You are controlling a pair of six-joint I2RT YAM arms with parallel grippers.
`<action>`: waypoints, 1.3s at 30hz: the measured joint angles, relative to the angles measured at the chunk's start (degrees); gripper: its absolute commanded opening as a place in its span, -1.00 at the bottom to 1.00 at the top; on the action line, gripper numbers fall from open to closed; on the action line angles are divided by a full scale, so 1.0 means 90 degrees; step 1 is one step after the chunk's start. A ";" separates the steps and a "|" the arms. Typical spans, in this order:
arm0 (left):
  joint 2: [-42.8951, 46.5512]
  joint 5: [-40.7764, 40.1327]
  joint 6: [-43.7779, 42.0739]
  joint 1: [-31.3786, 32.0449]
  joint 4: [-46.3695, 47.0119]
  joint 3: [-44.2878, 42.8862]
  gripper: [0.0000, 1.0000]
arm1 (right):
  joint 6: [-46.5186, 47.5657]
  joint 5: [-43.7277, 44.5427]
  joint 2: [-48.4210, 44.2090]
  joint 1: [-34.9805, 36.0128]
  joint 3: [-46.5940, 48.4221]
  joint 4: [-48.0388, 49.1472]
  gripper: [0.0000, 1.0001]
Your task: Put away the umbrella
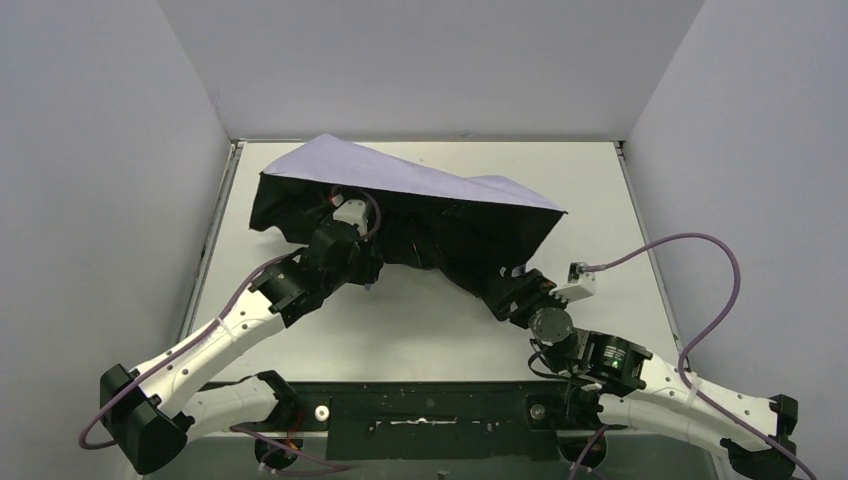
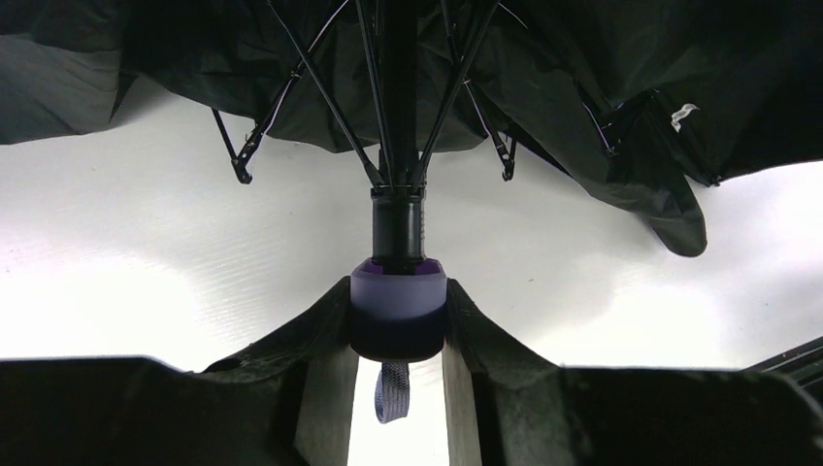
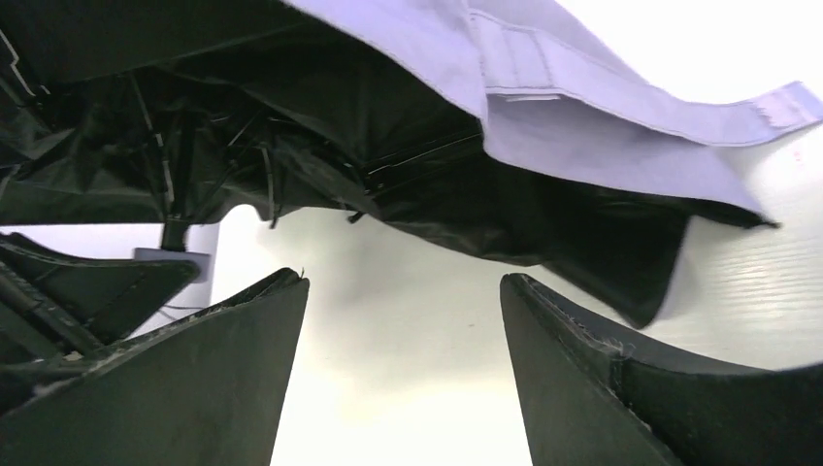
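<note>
- Two white-and-black robot arms reach from the near edge over the white counter.
- Nearer, the right hand stands spread and grips nothing, just below the right-hand hem of the compact folding umbrella, which has pale lavender fabric outside and black lining inside.
- Farther in, the left hand pinches the lavender knob handle; a small strap dangles between its fingers.
- Beyond, the half-collapsed canopy sags over the counter's middle, with thin ribs fanning from the black shaft.
</note>
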State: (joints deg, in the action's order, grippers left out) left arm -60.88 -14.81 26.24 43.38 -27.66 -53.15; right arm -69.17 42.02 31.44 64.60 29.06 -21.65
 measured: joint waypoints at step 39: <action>-0.2205 0.0588 0.0355 -0.0389 -0.1804 -0.0522 -1.00 | 0.2975 -0.3050 0.2582 -0.1137 0.1967 -0.0338 0.03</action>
State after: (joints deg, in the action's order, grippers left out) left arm -80.73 -9.52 29.43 39.88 -43.90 -57.84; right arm -42.39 14.57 54.68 54.37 46.76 -24.69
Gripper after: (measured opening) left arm 0.282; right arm 0.534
